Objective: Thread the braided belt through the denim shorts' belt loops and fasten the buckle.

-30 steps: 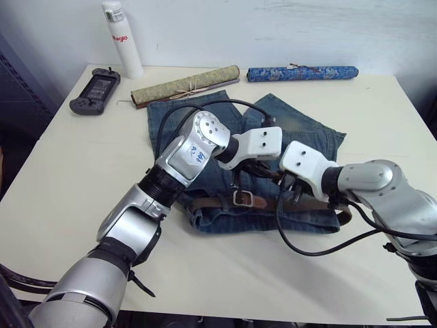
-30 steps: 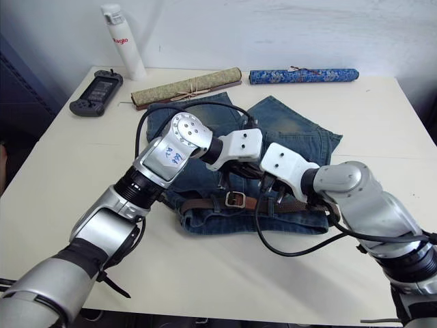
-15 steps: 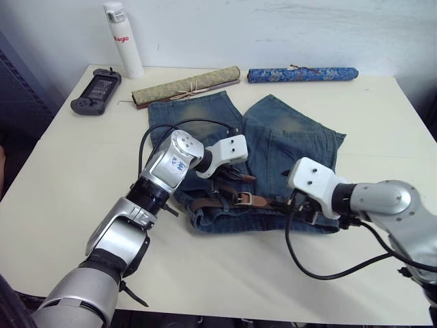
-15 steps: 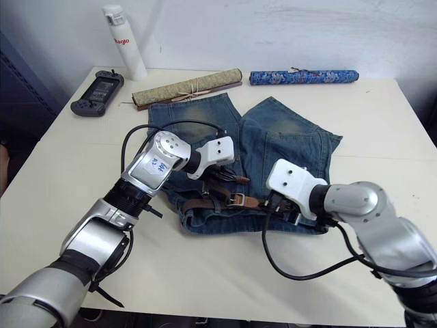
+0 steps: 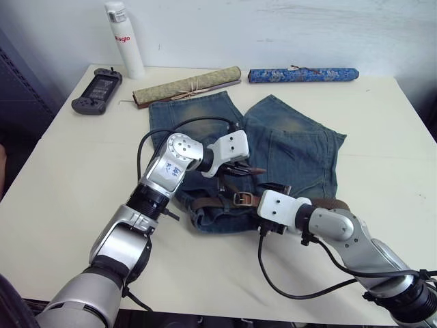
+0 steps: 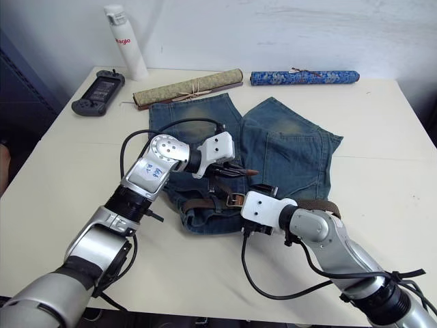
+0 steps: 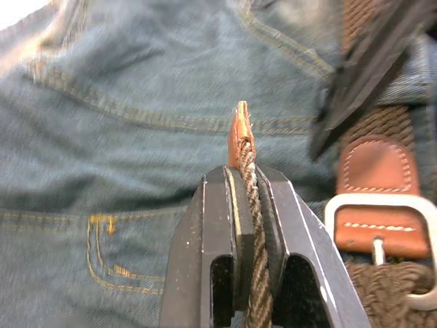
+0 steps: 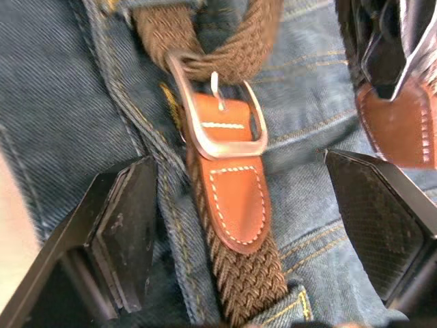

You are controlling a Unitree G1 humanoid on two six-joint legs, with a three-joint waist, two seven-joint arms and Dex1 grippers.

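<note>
Braided belt (image 7: 254, 225) tip sits pinched in my left claw (image 7: 244, 179) above the denim shorts (image 5: 293, 147); my right claw (image 8: 263, 225) gapes wide, empty, straddling the buckle (image 8: 217, 109).

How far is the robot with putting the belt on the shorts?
Mostly done: the braided belt already lies along the waistband of the denim shorts. In hand: the left gripper is shut on the belt's tapered tip, and the right gripper is open around the buckle. Left: the final fastening.

Dark brown braided belt (image 8: 239, 273), silver buckle (image 8: 218, 113), faded blue denim shorts (image 5: 293, 143).
</note>
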